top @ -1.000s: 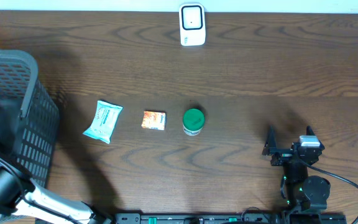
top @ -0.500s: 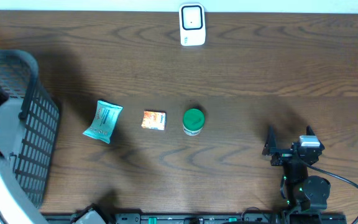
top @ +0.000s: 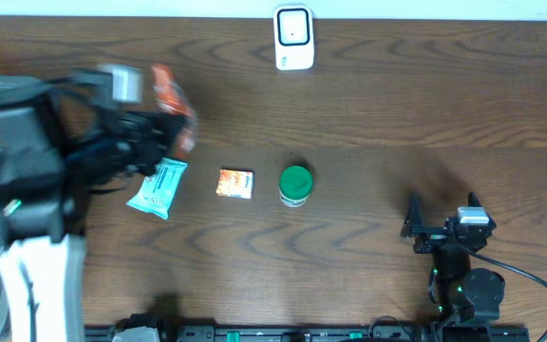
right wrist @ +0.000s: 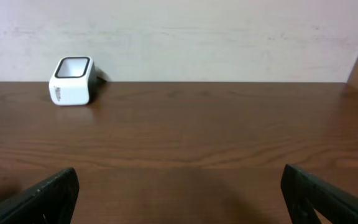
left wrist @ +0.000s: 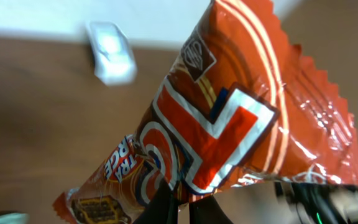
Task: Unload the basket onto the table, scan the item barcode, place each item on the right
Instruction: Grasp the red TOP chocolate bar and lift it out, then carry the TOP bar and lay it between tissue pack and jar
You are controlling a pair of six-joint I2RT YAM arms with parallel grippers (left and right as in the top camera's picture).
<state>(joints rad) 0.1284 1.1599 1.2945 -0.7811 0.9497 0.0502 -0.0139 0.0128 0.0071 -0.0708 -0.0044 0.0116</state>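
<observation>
Wood bench [top: 368, 104]: L pincer [left wrist: 185, 208] clamped on orange packet [left wrist: 229, 124] edge, left of scanner [top: 293, 38]; R pincer [top: 443, 211] apart. Risk: foil slips, barcode misses scanner.

Black right arm [top: 463, 280] (green lights, trailing cable); left arm [top: 36, 275] black with white link.

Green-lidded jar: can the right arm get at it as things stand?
Probably yes. The right gripper is open and empty, with only bare table between it and the green-lidded jar; the small orange box sits on the jar's far side.
</observation>
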